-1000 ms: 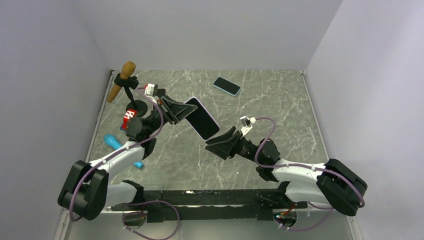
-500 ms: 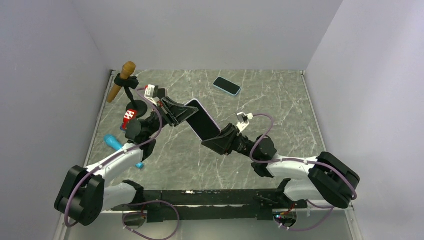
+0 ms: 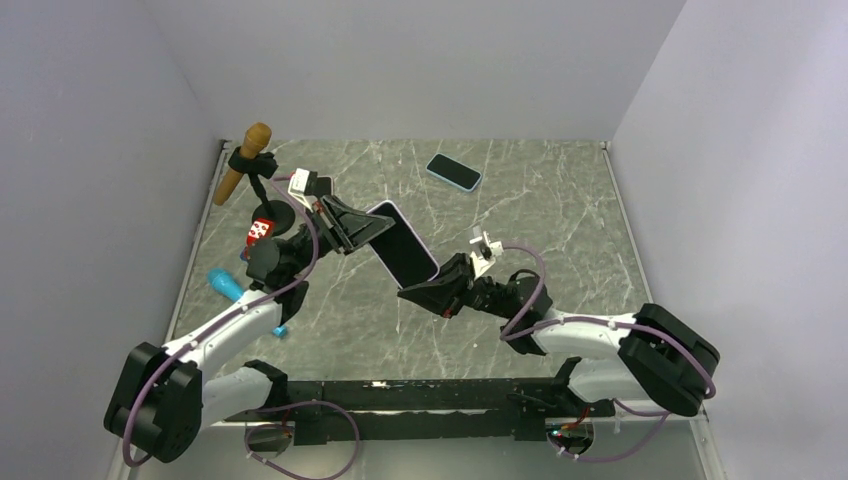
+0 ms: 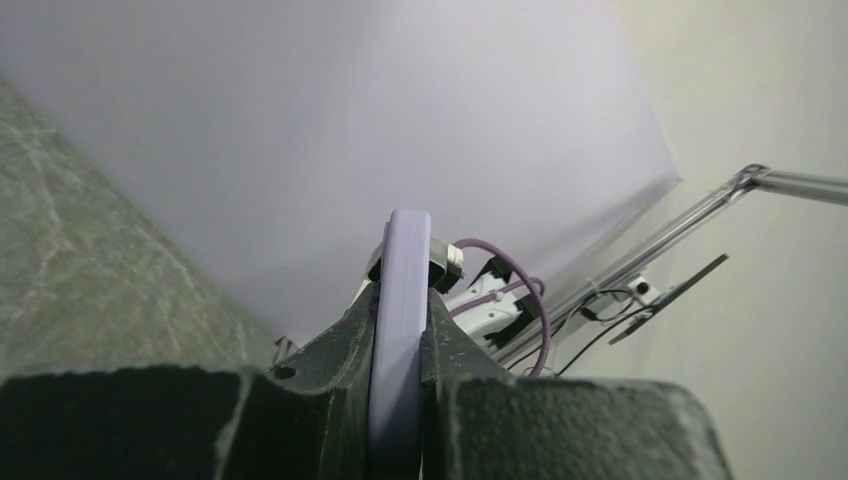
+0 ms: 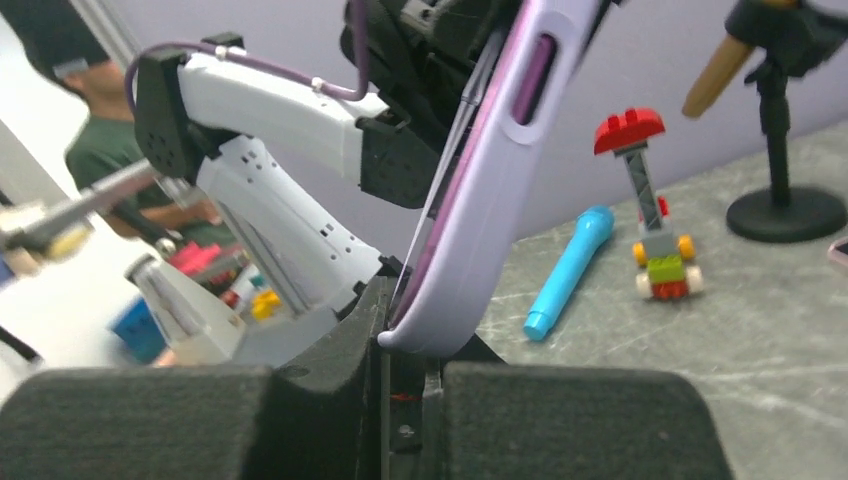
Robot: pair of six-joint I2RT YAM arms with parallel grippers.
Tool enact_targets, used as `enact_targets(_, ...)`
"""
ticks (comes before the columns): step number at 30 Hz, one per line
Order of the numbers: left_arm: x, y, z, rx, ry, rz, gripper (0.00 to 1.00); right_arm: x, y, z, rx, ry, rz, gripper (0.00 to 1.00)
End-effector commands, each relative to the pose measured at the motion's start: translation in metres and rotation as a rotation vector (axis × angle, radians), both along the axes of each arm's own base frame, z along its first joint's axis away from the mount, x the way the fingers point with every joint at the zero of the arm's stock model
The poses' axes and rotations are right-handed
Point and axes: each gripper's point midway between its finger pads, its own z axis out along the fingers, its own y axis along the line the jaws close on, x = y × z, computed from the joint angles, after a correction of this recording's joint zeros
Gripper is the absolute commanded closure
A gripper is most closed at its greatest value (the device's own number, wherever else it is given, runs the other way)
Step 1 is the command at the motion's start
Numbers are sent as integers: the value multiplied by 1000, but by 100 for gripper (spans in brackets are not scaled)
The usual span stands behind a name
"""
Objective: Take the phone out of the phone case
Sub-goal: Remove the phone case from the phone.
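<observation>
The right tool (image 3: 432, 283) has moved in from the lower right and narrowed: a second ago its black fingers gaped just short of the lilac rubbery phone case (image 5: 480, 200), and now they pinch its lower corner. The dark-screened phone (image 3: 400, 248) sits inside that case, and the pair hangs tilted in the air above the grey marbled surface (image 3: 560, 230), screen up. The left tool (image 3: 365, 227) is clamped tight on the case's upper end, its fingers flat against both faces. Beyond the case and to its right, well apart from it, a second phone in a light blue case (image 3: 454, 171) lies flat. Left of the lilac case stand a black microphone stand with a brown wooden handle (image 3: 245, 160) and a small toy brick figure with a red top (image 5: 655, 250). Just beside that figure, nearer the arm bases, lies a bright blue plastic stick (image 5: 565, 272)
</observation>
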Motion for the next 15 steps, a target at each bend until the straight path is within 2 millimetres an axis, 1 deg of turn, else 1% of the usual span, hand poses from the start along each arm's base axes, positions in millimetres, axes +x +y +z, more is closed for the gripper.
enact_targets(1, -40, 7, 43, -184, 147, -224, 100, 5, 18, -19, -186, -412, -14, 100)
enact_targets(3, -49, 8, 46, -210, 173, -265, 100, 5, 22, -15, -195, -485, 5, 100)
enact_targets(5, -56, 10, 48, -213, 181, -278, 100, 11, 24, -6, -197, -519, 5, 100)
enact_targets(7, -61, 10, 47, -194, 183, -281, 100, 18, 25, -1, -210, -535, 11, 100)
enact_targets(12, -66, 10, 42, -172, 196, -281, 100, 34, 29, 15, -210, -547, 29, 100)
enact_targets(15, -68, 11, 45, -188, 185, -290, 100, 40, 27, 20, -184, -522, 29, 100)
